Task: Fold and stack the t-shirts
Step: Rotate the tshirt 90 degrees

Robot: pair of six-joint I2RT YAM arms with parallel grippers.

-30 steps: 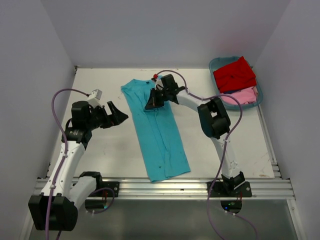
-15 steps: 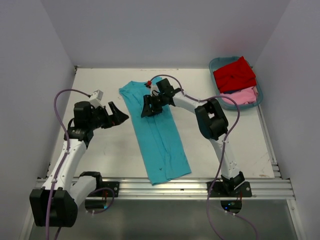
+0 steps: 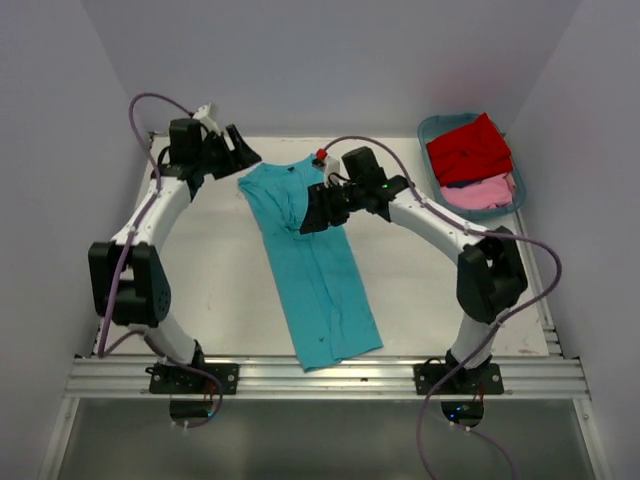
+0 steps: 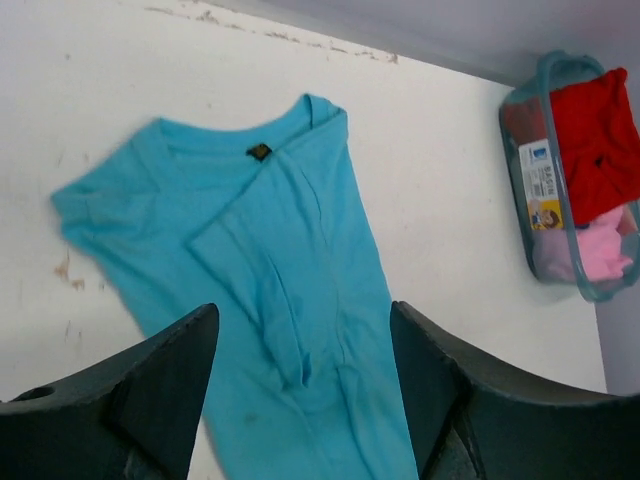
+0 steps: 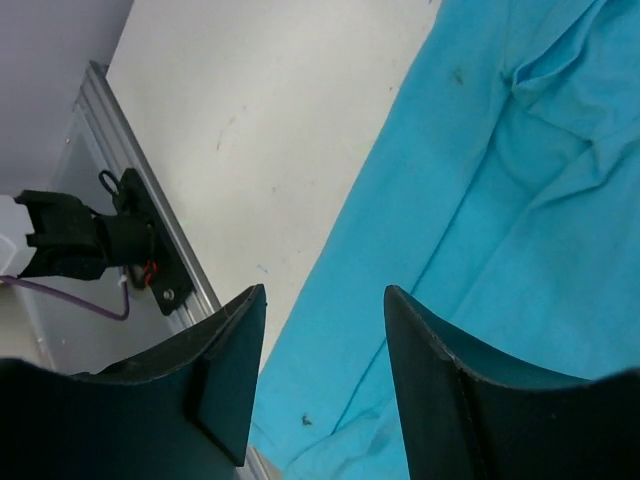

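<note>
The turquoise t-shirt (image 3: 320, 280) lies flat as a long strip down the middle of the table, collar at the far end and its right side folded inward (image 4: 270, 250). My left gripper (image 3: 247, 156) hovers open at the far left, just beside the shirt's left shoulder, with nothing between its fingers (image 4: 170, 390). Over the shirt's upper right part my right gripper (image 3: 310, 218) is also open and empty, with cloth showing below its fingers (image 5: 225, 370). The red t-shirt (image 3: 468, 148) and the pale pink t-shirt (image 3: 487, 190) lie bunched in the tub.
A teal plastic tub (image 3: 430, 128) stands at the far right corner, also seen in the left wrist view as the tub (image 4: 520, 160). White walls close the table on three sides. A metal rail (image 3: 330, 375) with the arm bases runs along the near edge.
My right gripper has opened and let go of the turquoise cloth, its elbow swinging right. My left arm has swung from the table's left middle to the far end by the collar.
</note>
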